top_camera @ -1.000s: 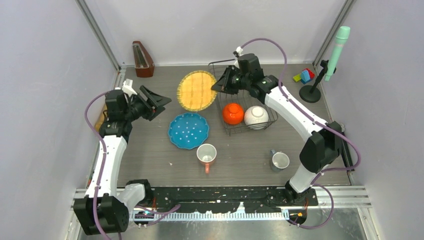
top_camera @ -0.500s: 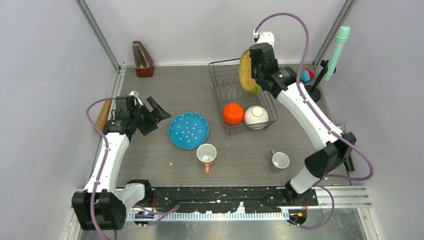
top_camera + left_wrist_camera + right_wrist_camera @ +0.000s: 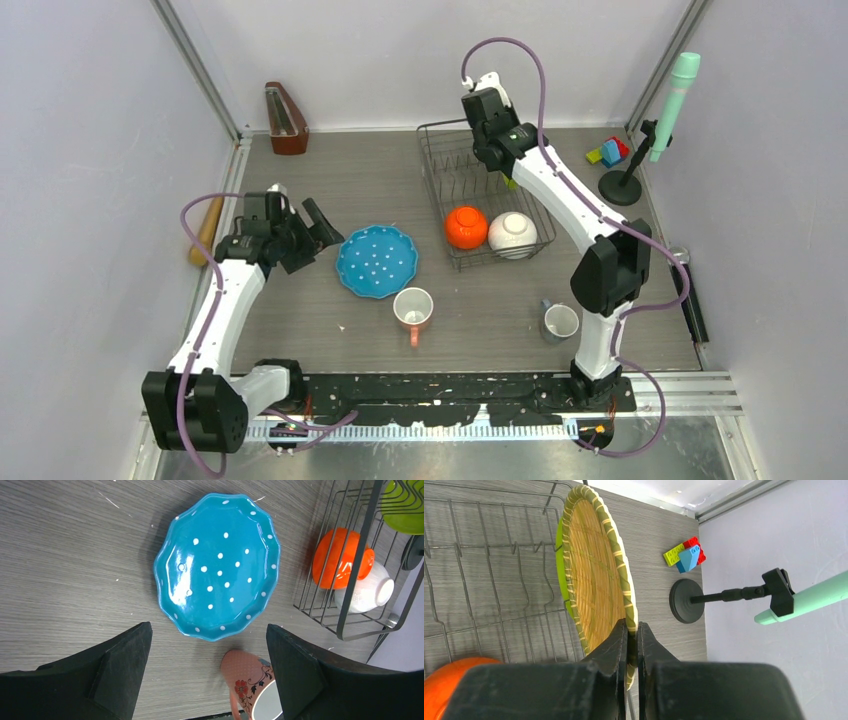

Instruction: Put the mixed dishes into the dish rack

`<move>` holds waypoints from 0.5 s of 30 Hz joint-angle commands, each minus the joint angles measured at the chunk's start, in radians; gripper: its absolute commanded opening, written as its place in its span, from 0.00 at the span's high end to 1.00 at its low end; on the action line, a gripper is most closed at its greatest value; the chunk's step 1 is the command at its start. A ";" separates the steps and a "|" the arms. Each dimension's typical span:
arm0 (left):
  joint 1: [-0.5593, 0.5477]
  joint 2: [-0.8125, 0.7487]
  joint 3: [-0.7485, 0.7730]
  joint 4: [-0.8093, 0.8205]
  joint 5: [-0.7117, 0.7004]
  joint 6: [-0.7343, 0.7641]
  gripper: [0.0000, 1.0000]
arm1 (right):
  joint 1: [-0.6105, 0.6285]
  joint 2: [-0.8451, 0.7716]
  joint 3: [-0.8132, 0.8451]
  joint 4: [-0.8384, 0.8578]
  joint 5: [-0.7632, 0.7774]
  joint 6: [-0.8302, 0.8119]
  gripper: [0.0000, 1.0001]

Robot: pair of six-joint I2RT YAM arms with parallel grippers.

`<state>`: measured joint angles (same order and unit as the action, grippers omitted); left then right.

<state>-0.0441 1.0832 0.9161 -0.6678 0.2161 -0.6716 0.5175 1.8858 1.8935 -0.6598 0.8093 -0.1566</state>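
Two plates remained unracked. My right hand (image 3: 631, 625) pinched the woven plate (image 3: 594, 580) on edge over the dish rack (image 3: 447, 180); my left hand (image 3: 207, 627) gaped above the blue plate (image 3: 217, 565).

woven plate (image 3: 596, 580) upright at rack (image 3: 450, 165) | orange bowl (image 3: 466, 227), white bowl (image 3: 512, 234) inside | blue plate (image 3: 376, 261), pink mug (image 3: 412, 306) outside

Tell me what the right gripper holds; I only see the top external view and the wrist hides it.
Observer: The right gripper is shut on the woven plate, held upright on edge.
Operator: Anything beside it?
Observer: A lime-green plate stands close behind it, over the dish rack wires.
Operator: And the left wrist view?
Observer: The open left gripper frames the blue dotted plate, untouched; a pink floral mug sits near one finger.
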 commanded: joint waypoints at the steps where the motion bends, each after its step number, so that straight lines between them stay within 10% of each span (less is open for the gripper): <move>1: -0.003 0.009 0.027 0.005 -0.008 0.018 0.12 | 0.004 0.017 0.088 0.114 0.029 -0.077 1.00; 15: -0.002 0.031 0.003 0.024 0.006 0.021 0.12 | 0.003 0.153 0.115 0.116 -0.003 -0.038 1.00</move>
<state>-0.0448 1.1130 0.9157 -0.6666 0.2173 -0.6704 0.5179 2.0293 1.9453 -0.5896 0.7986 -0.2188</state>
